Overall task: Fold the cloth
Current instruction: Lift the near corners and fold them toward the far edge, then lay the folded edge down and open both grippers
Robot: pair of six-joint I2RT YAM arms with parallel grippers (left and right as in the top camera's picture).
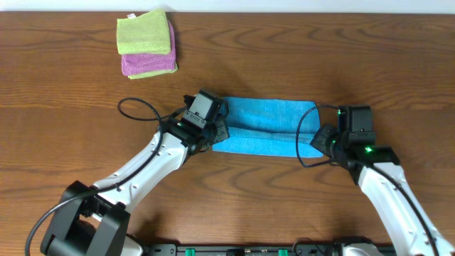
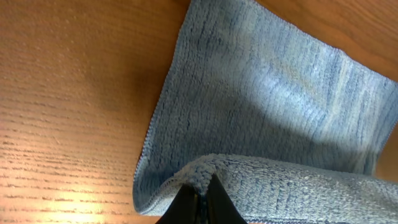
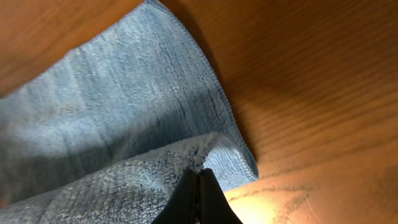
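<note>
On table [image 1: 64,128], left hand [image 2: 202,191], right hand [image 3: 199,182] each clamped on blue cloth [image 1: 270,117] edge.

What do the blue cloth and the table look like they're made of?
The blue cloth looks like microfiber terry, matte, with ribbed looped pile and a stitched edge. The table looks like wood or wood-look laminate: brown, dark grain lines, a light sheen.

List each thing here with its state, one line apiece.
blue cloth: mid-fold, one edge lifted, the rest flat.
left gripper: shut on a corner of the blue cloth.
right gripper: shut on the other lifted corner.
stack of green and pink cloths: folded, piled, apart from both grippers.
</note>
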